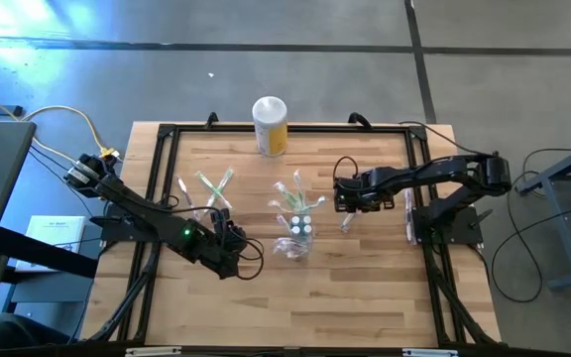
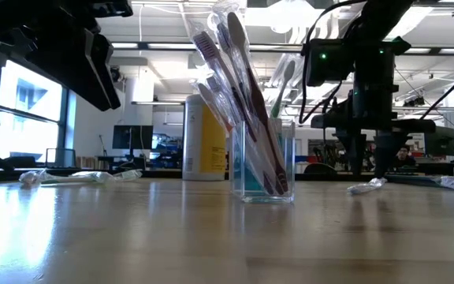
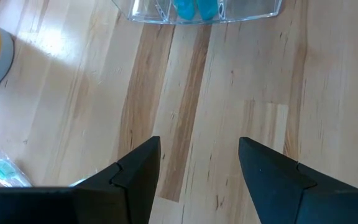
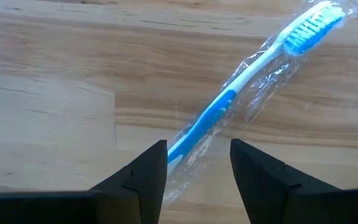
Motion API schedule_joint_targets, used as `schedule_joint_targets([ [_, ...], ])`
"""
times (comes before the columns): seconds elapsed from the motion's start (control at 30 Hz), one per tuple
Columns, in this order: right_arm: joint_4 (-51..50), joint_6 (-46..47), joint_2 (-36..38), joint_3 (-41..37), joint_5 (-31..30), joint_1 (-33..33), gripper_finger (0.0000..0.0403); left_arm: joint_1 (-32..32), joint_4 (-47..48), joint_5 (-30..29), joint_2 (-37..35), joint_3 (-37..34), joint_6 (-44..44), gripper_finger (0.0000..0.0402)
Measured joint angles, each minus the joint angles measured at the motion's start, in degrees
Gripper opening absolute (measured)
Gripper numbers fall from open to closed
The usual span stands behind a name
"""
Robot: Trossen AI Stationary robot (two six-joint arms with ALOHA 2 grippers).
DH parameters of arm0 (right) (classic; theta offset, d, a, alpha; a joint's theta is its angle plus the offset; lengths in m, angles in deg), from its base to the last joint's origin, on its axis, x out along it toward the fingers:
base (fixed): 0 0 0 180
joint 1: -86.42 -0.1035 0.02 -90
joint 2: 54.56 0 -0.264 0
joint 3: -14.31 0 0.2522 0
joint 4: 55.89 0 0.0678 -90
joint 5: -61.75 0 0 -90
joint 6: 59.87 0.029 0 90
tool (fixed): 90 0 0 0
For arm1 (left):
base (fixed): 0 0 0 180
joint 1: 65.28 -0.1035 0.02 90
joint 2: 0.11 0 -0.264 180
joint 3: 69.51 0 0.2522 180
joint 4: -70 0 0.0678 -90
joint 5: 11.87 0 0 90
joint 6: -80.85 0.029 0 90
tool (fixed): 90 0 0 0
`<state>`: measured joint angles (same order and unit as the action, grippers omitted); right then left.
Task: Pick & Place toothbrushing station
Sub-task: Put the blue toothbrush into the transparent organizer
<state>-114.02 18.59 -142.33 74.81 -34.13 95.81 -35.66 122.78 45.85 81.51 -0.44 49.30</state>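
- Toothbrushes in clear wrap fill the small clear plastic cup (image 2: 263,170), standing mid-table on the wooden table (image 1: 365,297).
- Right gripper (image 4: 197,180), right of cup: fingers parted, straddling a wrapped blue-and-white toothbrush (image 4: 253,74) lying flat.
- Left gripper (image 3: 199,180), left of cup: parted, empty.

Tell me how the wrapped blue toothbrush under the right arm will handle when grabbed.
The toothbrush lies flat in a loose clear wrapper, so the right gripper, jaws open, may pinch film that probably slips. The handle looks thin and rigid, likely light. Flat on the table, it seems unlikely to roll.
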Motion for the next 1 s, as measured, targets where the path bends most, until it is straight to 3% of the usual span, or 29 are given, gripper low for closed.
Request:
schedule_joint_targets([
  [0.27, 1.0, -0.1, -5.1, 0.1, 1.1, 0.2, 0.0168, 0.0, 0.0, 0.0, 0.0, 0.0, 0.0, 0.0209],
  [0.6, 2.6, -7.3, -7.9, 0.3, 2.3, 1.3, 0.016, 0.0, 0.0, 0.0, 0.0, 0.0, -0.2, 0.0209],
  [0.73, 2.1, -11.7, -7.7, 0.3, 1.0, 1.2, 0.0127, 0.0, 0.0, 0.0, 0.0, 0.0, -0.2, 0.0209],
  [1.0, 1.9, -21.3, -7.8, 0.2, -0.9, 0.6, 0.0024, 0.0, 0.2, 0.0, 0.0, 0.0, -0.2, 0.0209],
])
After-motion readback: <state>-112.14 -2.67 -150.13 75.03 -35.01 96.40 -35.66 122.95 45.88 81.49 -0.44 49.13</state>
